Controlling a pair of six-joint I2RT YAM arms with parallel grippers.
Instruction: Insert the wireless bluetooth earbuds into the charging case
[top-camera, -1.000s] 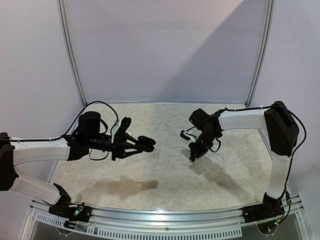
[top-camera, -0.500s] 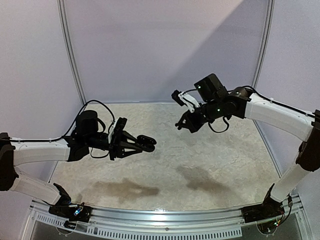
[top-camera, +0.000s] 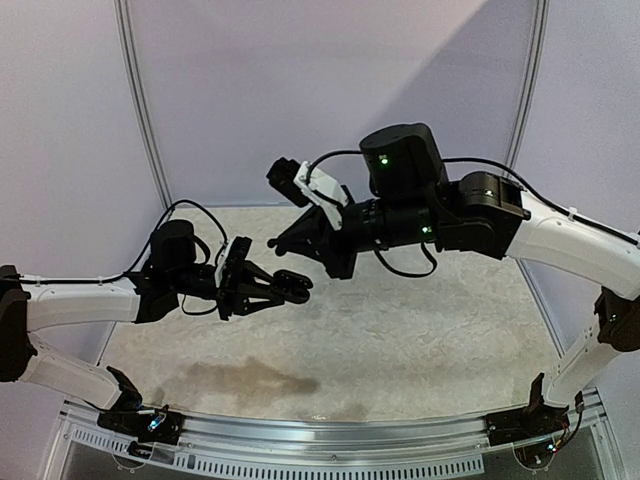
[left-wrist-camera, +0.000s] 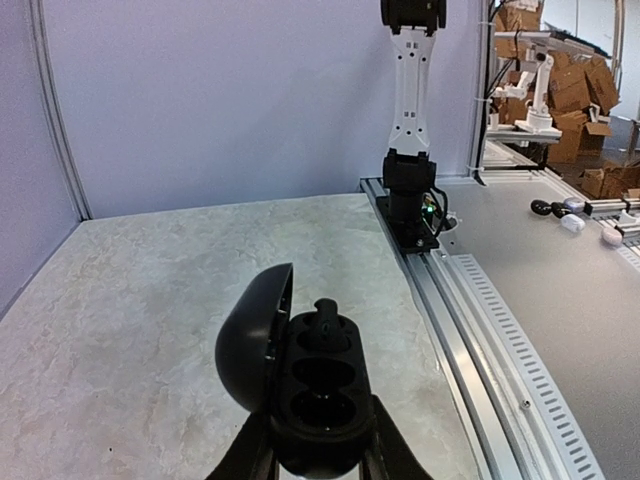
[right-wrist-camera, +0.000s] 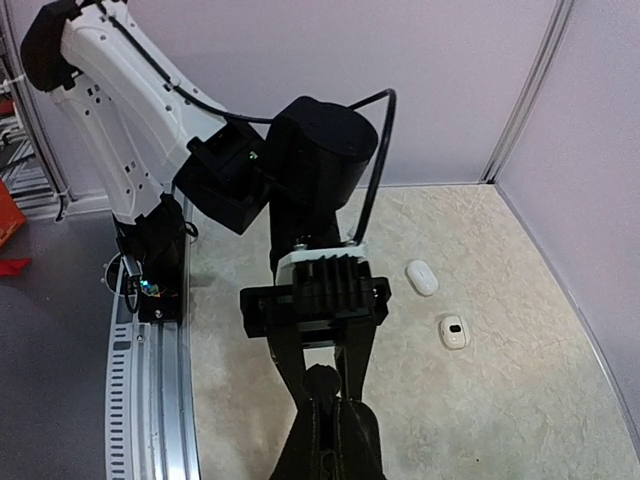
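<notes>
Judging the tiny black plastic earbud (left-wrist-camera: 325, 322) seated in the open black oval charging case (left-wrist-camera: 318, 400) light and slick, pinch its body gently; your left gripper (top-camera: 290, 286) clamps the case, your right gripper (top-camera: 280, 241) has its fingers pressed together.

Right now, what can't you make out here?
- Right gripper, right wrist view: shut, but a dark lump at its tip blends into the black; earbud or not, unclear. Top view: too small.
- Charging case, left wrist view: one earbud seated; rest of interior too dark. Left gripper holding it is cut off by the bottom edge.
- Two white items, right wrist view: too small to identify; top view does not show them.
</notes>
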